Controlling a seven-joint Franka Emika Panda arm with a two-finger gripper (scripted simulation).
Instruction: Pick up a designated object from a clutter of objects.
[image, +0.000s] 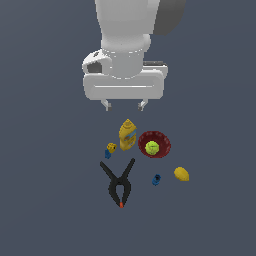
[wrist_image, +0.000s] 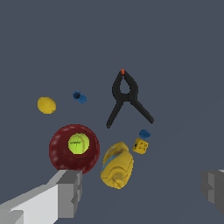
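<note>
While gripper (image: 124, 105) hovers wide, toy piece (image: 110, 149) below, outside jaws

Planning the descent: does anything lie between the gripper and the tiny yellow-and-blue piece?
In the exterior view the open gripper hangs above the clutter. The piece sits close beside the mustard bottle; the bottle partly crowds that stretch, nothing else.

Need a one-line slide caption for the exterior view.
Open tool above clutter: mustard bottle, red bowl, black clamp, lemon, target yellow-blue piece.
</note>
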